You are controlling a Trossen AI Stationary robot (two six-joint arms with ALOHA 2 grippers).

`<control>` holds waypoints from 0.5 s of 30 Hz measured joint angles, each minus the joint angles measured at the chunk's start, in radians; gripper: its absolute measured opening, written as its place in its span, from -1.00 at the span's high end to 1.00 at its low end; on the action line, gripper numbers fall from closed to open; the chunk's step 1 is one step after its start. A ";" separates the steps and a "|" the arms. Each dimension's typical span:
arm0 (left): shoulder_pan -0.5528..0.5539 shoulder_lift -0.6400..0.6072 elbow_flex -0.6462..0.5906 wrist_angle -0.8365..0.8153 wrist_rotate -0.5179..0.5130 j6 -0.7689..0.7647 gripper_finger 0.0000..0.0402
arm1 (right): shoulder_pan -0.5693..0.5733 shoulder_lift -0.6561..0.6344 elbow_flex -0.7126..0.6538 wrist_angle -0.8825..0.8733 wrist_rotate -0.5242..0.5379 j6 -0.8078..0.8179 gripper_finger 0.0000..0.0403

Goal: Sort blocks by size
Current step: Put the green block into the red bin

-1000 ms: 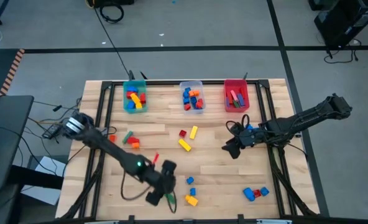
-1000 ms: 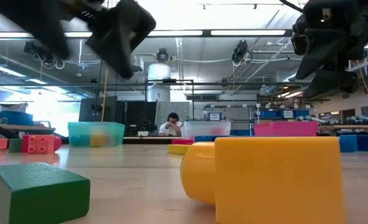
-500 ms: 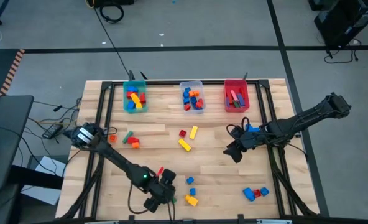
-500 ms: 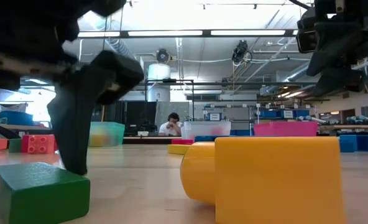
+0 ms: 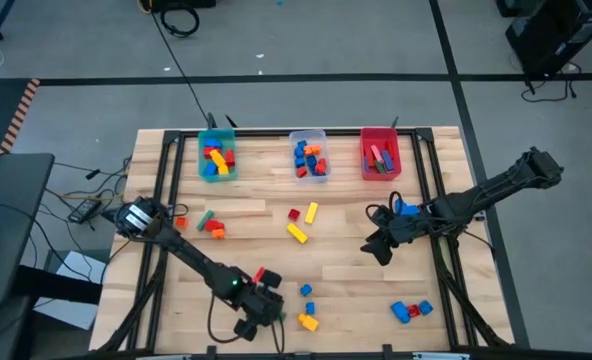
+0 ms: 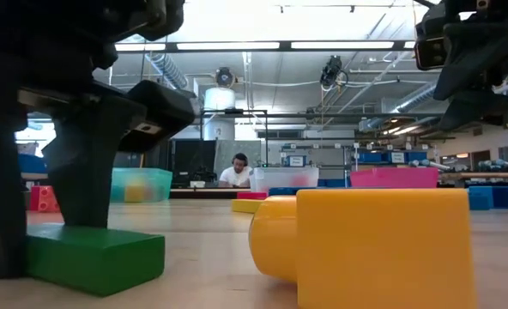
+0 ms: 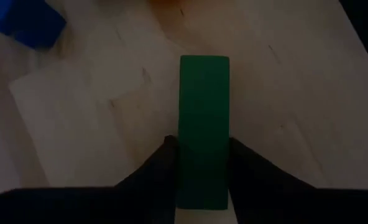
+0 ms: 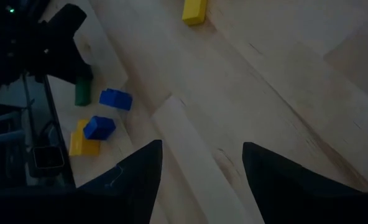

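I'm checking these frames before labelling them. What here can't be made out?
- High view: the green block is hidden under the left gripper.
- Low view: the left fingers cover part of the green block; the yellow block blocks the table behind it.
- Left wrist view: the block's near end is lost in shadow.
- High view: the pieces in the teal bin are too small to size.

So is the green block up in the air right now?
No, the green block lies flat on the wooden table, with the left gripper fingers on either side of it.
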 joint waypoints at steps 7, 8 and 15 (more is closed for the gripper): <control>0.055 -0.095 0.019 -0.008 -0.049 -0.008 0.48 | 0.000 0.000 0.000 0.000 0.000 0.000 -0.17; 0.069 -0.122 0.031 -0.002 -0.081 0.002 0.48 | 0.000 0.000 0.000 0.000 0.000 0.000 -0.17; 0.220 -0.316 0.084 0.003 -0.419 0.099 0.48 | 0.000 0.000 0.000 0.016 0.042 0.047 -0.17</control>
